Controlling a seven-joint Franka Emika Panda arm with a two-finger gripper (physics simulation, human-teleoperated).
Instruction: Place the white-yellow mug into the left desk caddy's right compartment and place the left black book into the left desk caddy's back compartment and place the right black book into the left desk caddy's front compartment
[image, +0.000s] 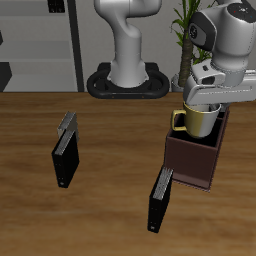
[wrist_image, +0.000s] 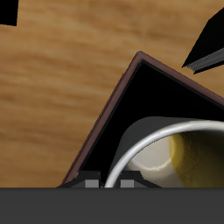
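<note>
The white-yellow mug (image: 201, 120) hangs upright in my gripper (image: 206, 103), which is shut on its rim. The mug's lower part sits just inside the top of the left desk caddy (image: 196, 158), a dark maroon box, over its wide right compartment. In the wrist view the mug's (wrist_image: 164, 147) pale rim and yellowish inside are over the caddy's black interior, with the caddy's rim (wrist_image: 103, 115) around it and my gripper (wrist_image: 109, 184) at the frame's edge. The left black book (image: 160, 199) lies near the caddy's front corner. The right black book (image: 66, 152) lies far across the table.
The robot's base (image: 127, 80) stands at the back of the table. A potted plant (image: 186, 35) rises behind the caddy. The wrist view shows a black book's corner (wrist_image: 208, 42) on the wood beyond the caddy's corner.
</note>
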